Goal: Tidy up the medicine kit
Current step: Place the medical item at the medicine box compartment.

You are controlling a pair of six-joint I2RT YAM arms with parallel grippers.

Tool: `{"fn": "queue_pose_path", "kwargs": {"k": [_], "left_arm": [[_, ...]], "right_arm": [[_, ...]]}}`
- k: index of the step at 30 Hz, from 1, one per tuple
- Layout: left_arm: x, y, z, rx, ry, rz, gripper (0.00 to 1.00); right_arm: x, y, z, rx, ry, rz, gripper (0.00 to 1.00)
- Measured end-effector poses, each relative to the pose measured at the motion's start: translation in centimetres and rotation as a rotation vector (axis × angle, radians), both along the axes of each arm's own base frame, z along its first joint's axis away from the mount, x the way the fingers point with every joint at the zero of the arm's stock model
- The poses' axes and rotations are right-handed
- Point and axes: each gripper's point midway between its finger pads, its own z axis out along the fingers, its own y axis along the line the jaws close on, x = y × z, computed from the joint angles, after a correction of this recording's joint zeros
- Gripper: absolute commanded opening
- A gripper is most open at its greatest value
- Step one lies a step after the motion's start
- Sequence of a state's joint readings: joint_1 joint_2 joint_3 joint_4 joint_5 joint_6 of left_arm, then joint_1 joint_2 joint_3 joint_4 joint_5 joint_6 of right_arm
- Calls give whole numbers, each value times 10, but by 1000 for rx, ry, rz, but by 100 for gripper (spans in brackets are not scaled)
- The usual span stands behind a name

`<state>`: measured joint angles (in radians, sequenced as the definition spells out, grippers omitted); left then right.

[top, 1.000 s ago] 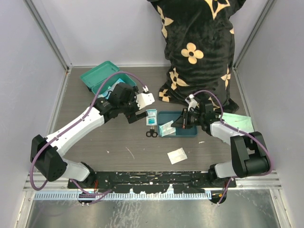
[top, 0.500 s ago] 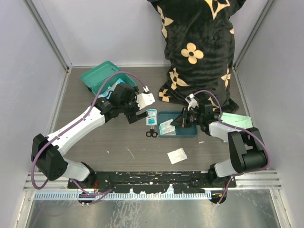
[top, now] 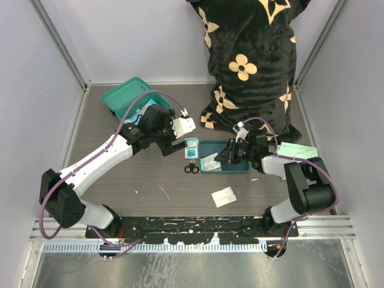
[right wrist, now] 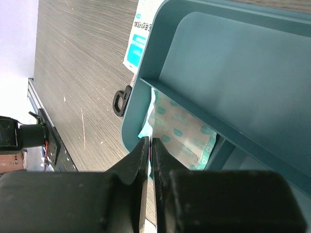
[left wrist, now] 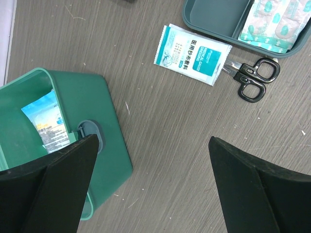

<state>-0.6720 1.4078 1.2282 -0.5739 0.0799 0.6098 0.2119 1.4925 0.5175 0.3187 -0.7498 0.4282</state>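
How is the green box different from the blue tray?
The medicine kit is lighter green and deep, with a lid; the tray is darker blue, shallow and divided. The medicine kit sits far left; the tray sits mid-table. Both look plastic, with rounded corners.

Your overhead camera looked down on the tray [top: 240,167]; both wrist cameras, close in, shared its scissors [left wrist: 252,80] corner.

White-teal sachet [left wrist: 192,54], Chinese characters, "MEDICAL GAUZE" in small print
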Motion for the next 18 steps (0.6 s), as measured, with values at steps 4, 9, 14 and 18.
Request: {"fn": "queue_pose_path", "kwargs": {"k": [4, 9, 14, 18], "left_arm": [[0, 0, 0, 0, 0, 0, 98], [0, 0, 0, 0, 0, -1, 98], [0, 0, 0, -1, 0, -1, 98], [0, -1, 0, -1, 1, -5, 98]], "right_arm": [[1, 0, 0, -5, -4, -6, 21], [2, -1, -2, -15, -6, -9, 27], [2, -5, -8, -47, -4, -19, 36], [-3, -7, -12, -86, -2, -16, 41]]}}
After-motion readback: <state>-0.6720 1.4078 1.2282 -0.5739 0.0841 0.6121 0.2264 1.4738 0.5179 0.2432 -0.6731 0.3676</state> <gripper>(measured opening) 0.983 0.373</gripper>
